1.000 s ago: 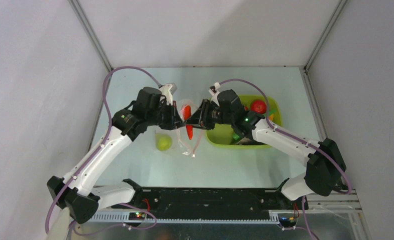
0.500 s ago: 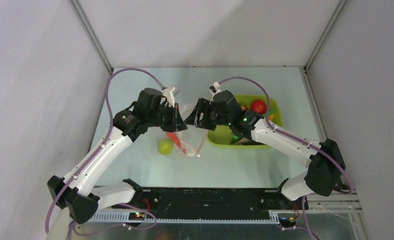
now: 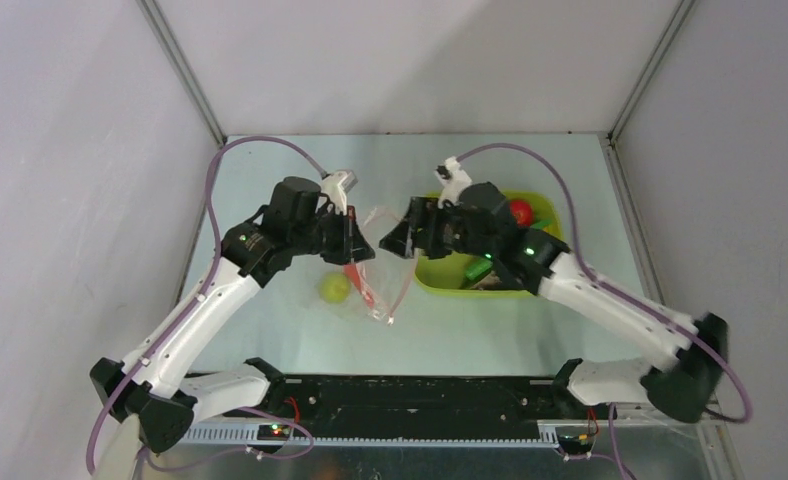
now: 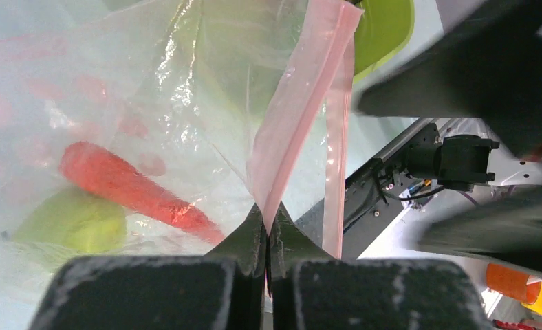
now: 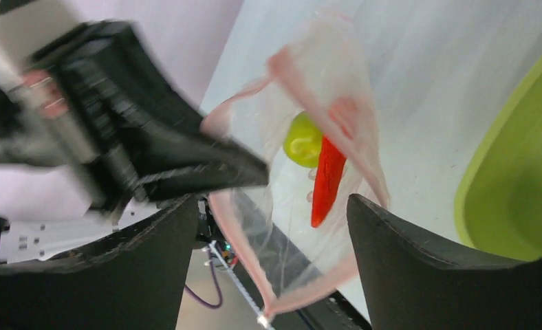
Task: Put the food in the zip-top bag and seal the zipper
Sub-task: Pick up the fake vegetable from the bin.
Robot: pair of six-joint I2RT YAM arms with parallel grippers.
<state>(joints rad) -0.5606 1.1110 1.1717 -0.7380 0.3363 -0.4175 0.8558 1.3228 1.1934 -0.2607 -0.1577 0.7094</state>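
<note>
**Operator:** Where is the bag right now?

**Spotter:** Your left fingers (image 4: 267, 227) are clamped tight on the thin pinkish-red zipper strip (image 4: 302, 103) of the clear, crinkly zip-top bag (image 3: 378, 285). It is held up between your two arms over the pale desk (image 3: 270, 330). In the overhead view its long axis runs from that pinch toward the near edge, and the mouth opens toward your right arm.

**Operator:** And the right side?

**Spotter:** Your right fingers (image 3: 398, 238) are spread wide and hold nothing, just beside the mouth. A long red toy piece (image 5: 327, 182) lies inside, lengthwise along the bag. The round green toy lime (image 3: 334, 288) shows through the plastic, but I can't tell whether it's inside or behind.

**Operator:** What's next?

**Spotter:** I'd judge another pickup. The lime-green plastic tub (image 3: 450, 272) holding the red toy tomato (image 3: 518, 212) lies on the side of your right fingers away from the bag. That makes your right arm the nearer one.
</note>
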